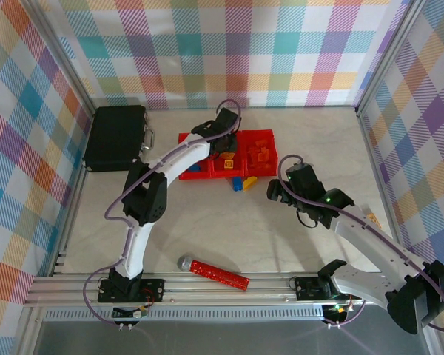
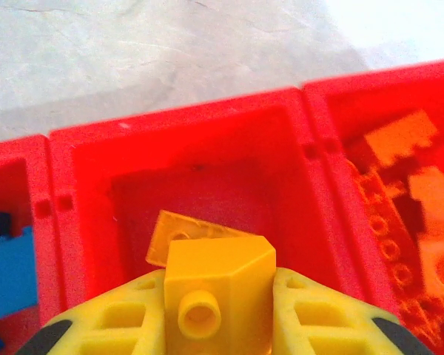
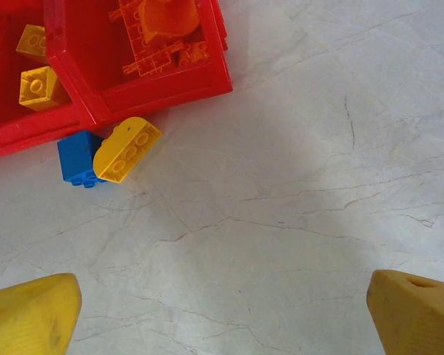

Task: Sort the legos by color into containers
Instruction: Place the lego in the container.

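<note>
As I watched from the overhead camera, the pale marbled surface point(image 1: 229, 237) lay inside plaid walls point(image 1: 229, 52); a black case point(image 1: 115, 138) sat far left, a red studded bar point(image 1: 220, 274) near the front edge; the red containers point(image 2: 177, 126) stood mid-surface. The left arm stretched forward over them, the left tool point(image 2: 216, 325) clamped on a yellow brick point(image 2: 218, 266) above the middle compartment, where a flat yellow piece point(image 2: 179, 235) lay; blue pieces point(image 2: 11, 270) lay in the left one, orange pieces point(image 2: 403, 140) in the right. The right arm bent inward, the right tool point(image 3: 222, 318) spread wide and empty over bare surface; a blue brick point(image 3: 78, 157) and a curved yellow brick point(image 3: 127, 149) touched just outside the containers' near wall.
</note>
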Controlling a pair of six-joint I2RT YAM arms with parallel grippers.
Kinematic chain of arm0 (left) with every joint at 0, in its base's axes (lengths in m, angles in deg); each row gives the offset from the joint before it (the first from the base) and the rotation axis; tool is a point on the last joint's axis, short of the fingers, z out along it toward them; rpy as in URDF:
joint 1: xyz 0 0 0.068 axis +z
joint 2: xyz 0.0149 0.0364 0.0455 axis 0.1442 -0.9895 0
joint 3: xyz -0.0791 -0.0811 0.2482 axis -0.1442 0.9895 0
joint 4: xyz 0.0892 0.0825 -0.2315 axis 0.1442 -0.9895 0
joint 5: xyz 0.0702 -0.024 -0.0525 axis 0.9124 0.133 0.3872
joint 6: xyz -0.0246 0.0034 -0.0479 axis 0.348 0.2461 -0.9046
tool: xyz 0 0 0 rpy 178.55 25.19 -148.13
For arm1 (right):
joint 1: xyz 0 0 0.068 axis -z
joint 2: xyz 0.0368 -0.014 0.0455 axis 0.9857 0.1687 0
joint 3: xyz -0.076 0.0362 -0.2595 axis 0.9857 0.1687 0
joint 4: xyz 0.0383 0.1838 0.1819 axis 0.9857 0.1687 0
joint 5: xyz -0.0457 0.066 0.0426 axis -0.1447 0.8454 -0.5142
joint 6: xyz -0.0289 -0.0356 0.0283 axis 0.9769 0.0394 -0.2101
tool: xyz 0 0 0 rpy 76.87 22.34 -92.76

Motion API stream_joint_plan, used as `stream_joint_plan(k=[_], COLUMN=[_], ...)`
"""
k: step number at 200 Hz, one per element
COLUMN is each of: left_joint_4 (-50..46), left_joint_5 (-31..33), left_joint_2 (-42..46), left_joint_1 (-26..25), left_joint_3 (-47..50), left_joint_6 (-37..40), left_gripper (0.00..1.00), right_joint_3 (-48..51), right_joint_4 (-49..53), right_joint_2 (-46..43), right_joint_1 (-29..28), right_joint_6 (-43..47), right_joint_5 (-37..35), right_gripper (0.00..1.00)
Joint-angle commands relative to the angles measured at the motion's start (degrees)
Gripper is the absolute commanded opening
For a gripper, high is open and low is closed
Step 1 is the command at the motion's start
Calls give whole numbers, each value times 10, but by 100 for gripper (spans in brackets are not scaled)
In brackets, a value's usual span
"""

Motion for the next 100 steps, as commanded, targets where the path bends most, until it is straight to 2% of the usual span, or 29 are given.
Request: stream_joint_plan(k=[1, 67, 100], left_joint_4=[-22, -22, -44], left_joint_5=[-13, -13, -23], left_joint_2=[-16, -29, -14], left_joint_1=[1, 2, 3], left_joint_3=[-44, -68, -93], left_joint_6=[-11, 5, 25], left_gripper=[26, 65, 73], right_joint_3=[6, -13, -18], right_joint_4=[-2, -1, -7], right_joint_2=[-4, 24, 37], right_joint_1=[4, 5, 5], right_joint_6=[3, 19, 9], right_joint_5=[-10, -9, 4], right_gripper=[99, 99, 99])
